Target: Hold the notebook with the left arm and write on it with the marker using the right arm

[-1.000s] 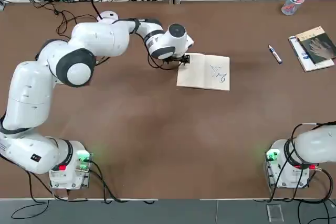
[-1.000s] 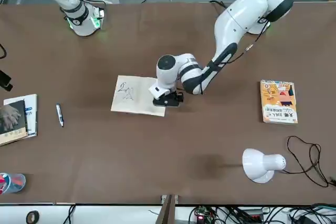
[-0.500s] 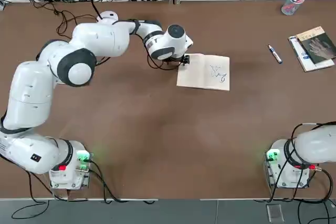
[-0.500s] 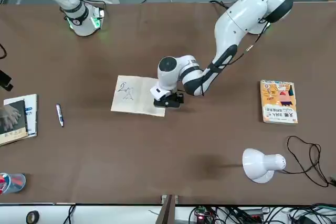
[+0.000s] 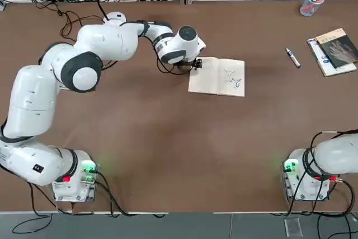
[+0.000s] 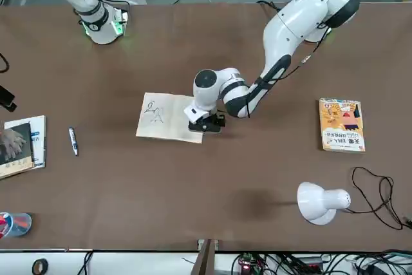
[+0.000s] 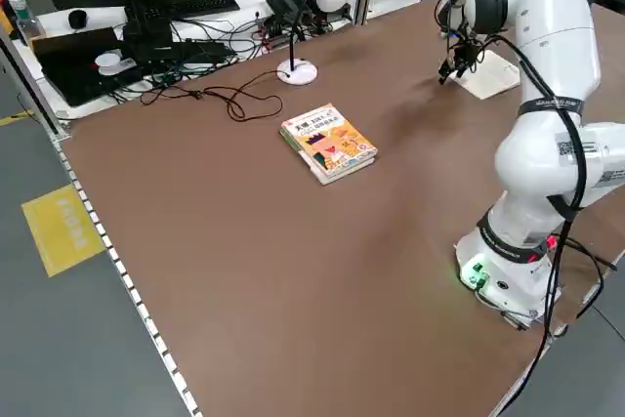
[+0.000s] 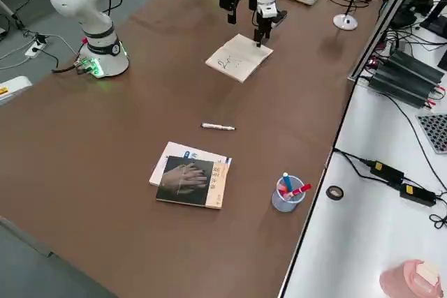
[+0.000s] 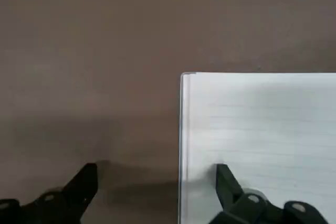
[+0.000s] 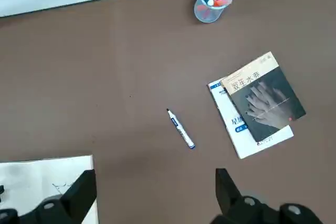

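Top view: my left jaws (image 5: 195, 64), spread open, press one finger on the notebook (image 5: 217, 76) at its corner. The marker (image 5: 292, 57) lies untouched near the far right corner; my right jaws (image 10: 152, 195) hang open, so pickup and writing remain.

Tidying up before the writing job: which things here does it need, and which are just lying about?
Needed: notebook, marker, left gripper on the notebook's corner, right gripper open and parked.
Lying about: orange book, hand-cover book, pen cup, lamp.
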`<action>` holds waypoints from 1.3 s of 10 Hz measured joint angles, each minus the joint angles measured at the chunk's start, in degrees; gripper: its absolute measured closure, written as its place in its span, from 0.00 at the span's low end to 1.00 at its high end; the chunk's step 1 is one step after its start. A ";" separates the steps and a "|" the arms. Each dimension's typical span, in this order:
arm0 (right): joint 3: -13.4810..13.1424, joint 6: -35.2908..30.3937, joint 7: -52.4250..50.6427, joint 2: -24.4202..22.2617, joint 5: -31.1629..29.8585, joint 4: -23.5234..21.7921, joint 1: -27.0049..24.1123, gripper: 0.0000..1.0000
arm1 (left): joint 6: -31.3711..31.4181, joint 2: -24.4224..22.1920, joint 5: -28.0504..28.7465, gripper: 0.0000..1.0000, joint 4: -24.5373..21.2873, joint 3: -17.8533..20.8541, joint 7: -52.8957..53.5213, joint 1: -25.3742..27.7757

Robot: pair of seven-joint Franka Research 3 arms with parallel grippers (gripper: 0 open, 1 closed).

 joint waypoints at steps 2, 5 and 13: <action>0.02 0.00 -2.73 0.57 -0.02 -0.37 0.01 0.00 | 0.00 0.00 0.00 0.00 0.02 0.00 0.00 0.00; -0.14 0.46 -14.07 2.67 -0.04 -1.62 -0.82 0.00 | 0.00 0.00 0.00 0.00 0.04 0.00 0.00 0.00; -0.31 10.41 -43.39 8.75 4.41 -8.42 -6.13 0.00 | 0.00 0.02 0.00 0.00 0.06 0.03 0.00 0.01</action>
